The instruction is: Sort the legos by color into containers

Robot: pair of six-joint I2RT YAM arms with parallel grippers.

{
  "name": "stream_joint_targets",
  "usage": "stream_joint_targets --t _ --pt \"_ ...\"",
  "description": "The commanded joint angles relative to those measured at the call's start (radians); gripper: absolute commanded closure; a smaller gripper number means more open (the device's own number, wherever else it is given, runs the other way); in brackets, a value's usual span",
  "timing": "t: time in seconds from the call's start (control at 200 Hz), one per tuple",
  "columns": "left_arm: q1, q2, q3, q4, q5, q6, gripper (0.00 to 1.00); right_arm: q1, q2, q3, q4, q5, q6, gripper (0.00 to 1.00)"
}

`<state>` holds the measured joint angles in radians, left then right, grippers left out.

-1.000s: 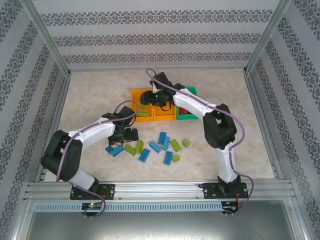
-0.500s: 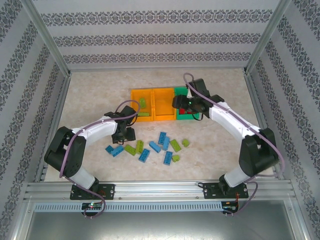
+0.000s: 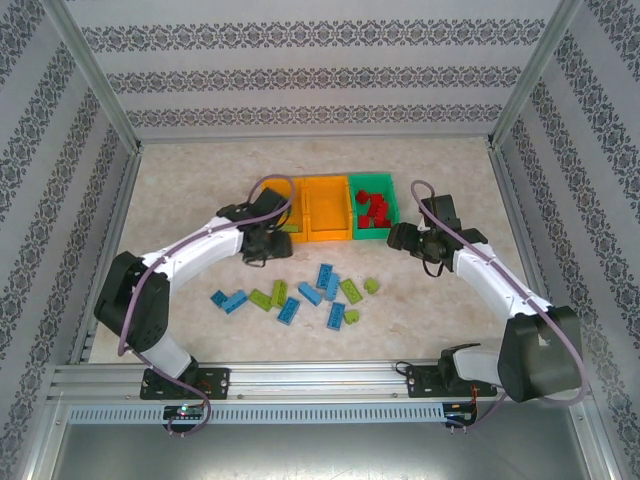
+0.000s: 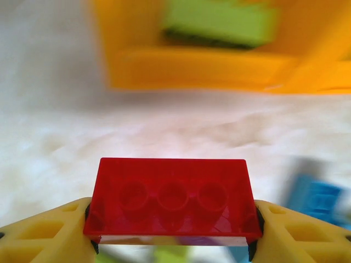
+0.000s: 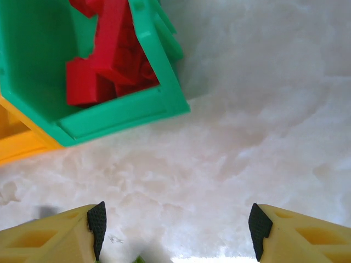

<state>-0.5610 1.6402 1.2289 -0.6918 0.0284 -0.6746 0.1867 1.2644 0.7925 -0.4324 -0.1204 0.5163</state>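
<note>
Top view, containers: three bins joined in a row, mid-worktop toward the far edge. There are two orange bins point(image 3: 325, 205) on the left and a green bin point(image 3: 372, 234) on the right holding red legos point(image 3: 375, 205).
Top view, loose legos point(image 3: 300, 292): blue and lime, scattered on the worktop point(image 3: 180, 200) between the row and the near edge.
Top view, arms: left gripper point(image 3: 262, 243) at the row's near-left corner, right gripper point(image 3: 398, 237) just off the green bin's near-right corner.
Left wrist, left gripper point(image 4: 173, 222): jaws clamped on a red brick point(image 4: 173, 194) by its short ends. Its long axis runs across the jaws, with its hollow underside facing the camera.
Left wrist, beyond: a blurred orange bin point(image 4: 192, 68) containing a lime brick point(image 4: 219, 22), and a blue brick point(image 4: 315, 200) on the worktop.
Right wrist, right gripper point(image 5: 177, 227): jaws spread wide over bare worktop.
Right wrist, bins: the green bin point(image 5: 120, 115) corner holds piled red legos point(image 5: 109, 49), and an orange bin point(image 5: 22, 142) adjoins it.
</note>
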Motion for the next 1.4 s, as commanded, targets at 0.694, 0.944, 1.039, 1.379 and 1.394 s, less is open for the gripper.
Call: stream_joint_targets --t 0.694,0.944,1.039,1.379,1.394 --pt "-0.096 0.687 0.999 -0.041 0.351 0.025 0.43 0.261 -0.23 -0.306 0.006 0.02 -0.035 0.33" --pt "-0.079 0.725 1.032 -0.022 0.357 -0.028 0.29 0.319 -0.179 -0.292 0.042 0.036 -0.069 0.33" --pt "-0.077 0.729 1.032 -0.02 0.356 -0.039 0.27 0.336 -0.155 -0.279 0.055 0.024 -0.088 0.33" --pt "-0.077 0.638 0.97 -0.019 0.348 -0.036 0.03 0.385 0.002 -0.19 0.078 0.059 -0.126 0.33" --pt "-0.078 0.63 0.961 -0.016 0.344 -0.034 0.01 0.385 0.008 -0.185 0.077 0.062 -0.126 0.33"
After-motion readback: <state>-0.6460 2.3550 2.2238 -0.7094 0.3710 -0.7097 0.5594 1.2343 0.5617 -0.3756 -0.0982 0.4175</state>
